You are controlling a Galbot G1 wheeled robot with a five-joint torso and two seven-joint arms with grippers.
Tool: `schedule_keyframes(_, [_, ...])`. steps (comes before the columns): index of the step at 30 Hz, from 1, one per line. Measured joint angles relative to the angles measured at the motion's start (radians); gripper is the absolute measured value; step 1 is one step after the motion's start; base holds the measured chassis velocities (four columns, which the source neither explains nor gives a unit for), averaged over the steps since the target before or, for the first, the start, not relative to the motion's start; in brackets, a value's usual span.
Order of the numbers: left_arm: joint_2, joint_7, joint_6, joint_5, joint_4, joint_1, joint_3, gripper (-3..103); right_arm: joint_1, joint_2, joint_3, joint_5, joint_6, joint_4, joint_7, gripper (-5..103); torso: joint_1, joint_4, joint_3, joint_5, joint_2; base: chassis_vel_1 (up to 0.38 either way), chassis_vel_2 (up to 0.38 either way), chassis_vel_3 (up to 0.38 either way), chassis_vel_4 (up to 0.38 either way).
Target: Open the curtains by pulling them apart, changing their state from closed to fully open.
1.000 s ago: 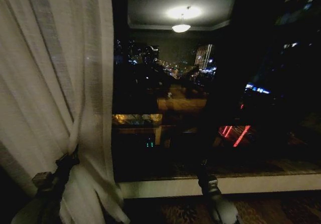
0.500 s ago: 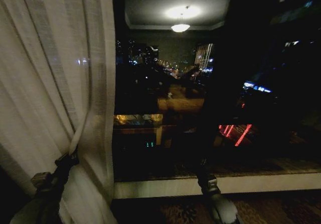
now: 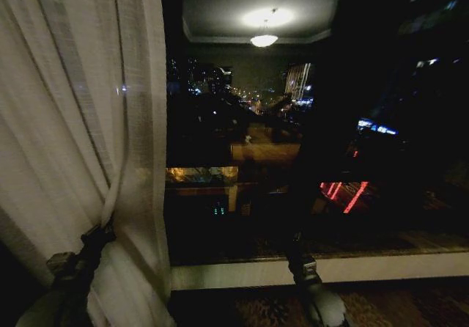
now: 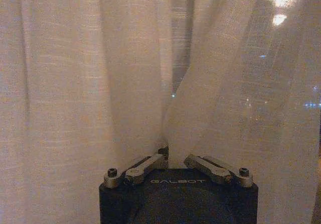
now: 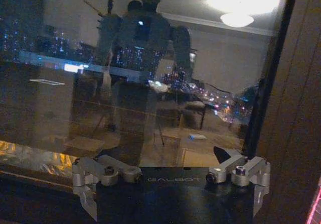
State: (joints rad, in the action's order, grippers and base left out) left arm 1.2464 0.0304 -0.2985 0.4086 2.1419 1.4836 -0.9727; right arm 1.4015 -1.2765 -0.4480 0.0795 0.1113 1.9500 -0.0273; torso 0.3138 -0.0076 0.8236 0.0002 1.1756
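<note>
A sheer off-white curtain (image 3: 66,122) hangs at the left of the window, its pleats gathered into a bunch low down. My left gripper (image 3: 99,233) is shut on that bunch. In the left wrist view the fabric (image 4: 75,83) is pinched at the left gripper (image 4: 169,156), with folds fanning out from it. My right gripper (image 3: 295,243) sits low at the centre, in front of the sill and touching no fabric. In the right wrist view the right gripper (image 5: 173,213) is open with nothing between its fingers, facing the glass.
The dark window glass (image 3: 293,158) is uncovered from the curtain's edge to the right, reflecting a ceiling lamp (image 3: 264,39) and city lights. A pale sill (image 3: 366,268) runs below it, above patterned carpet (image 3: 249,309). A dark wooden frame (image 5: 301,108) stands beside the right gripper.
The curtain's loose folds below my left gripper have drawn a little to the left. Both grippers have barely moved.
</note>
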Motion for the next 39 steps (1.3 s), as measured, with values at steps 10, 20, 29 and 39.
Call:
schedule_keyframes(10, [0.004,0.001,0.005,-0.001,-0.006,-0.004,0.000,0,-0.006,0.002,0.000,-0.001,0.000,-0.005,-0.002,100,0.000,0.0001,0.000,-0.0001,0.000,0.130,0.124,-0.138,-0.125])
schedule_keyframes(20, [0.008,0.001,0.005,-0.005,-0.005,-0.006,0.006,0,-0.018,0.010,-0.001,0.021,-0.022,-0.025,-0.004,100,0.000,0.0001,0.000,0.0000,0.000,0.142,0.132,-0.129,-0.123])
schedule_keyframes(29, [0.007,0.006,0.001,-0.006,-0.005,-0.005,0.017,0,-0.023,0.015,0.007,0.029,-0.028,-0.032,-0.006,100,0.000,0.0000,0.000,0.0003,0.000,0.011,0.006,-0.008,-0.011])
schedule_keyframes(39, [-0.032,-0.092,-0.021,-0.004,-0.100,-0.081,0.029,0,-0.031,0.015,0.028,0.025,-0.029,-0.033,-0.004,100,0.000,0.0000,0.000,-0.0002,0.000,0.000,0.000,0.000,0.000])
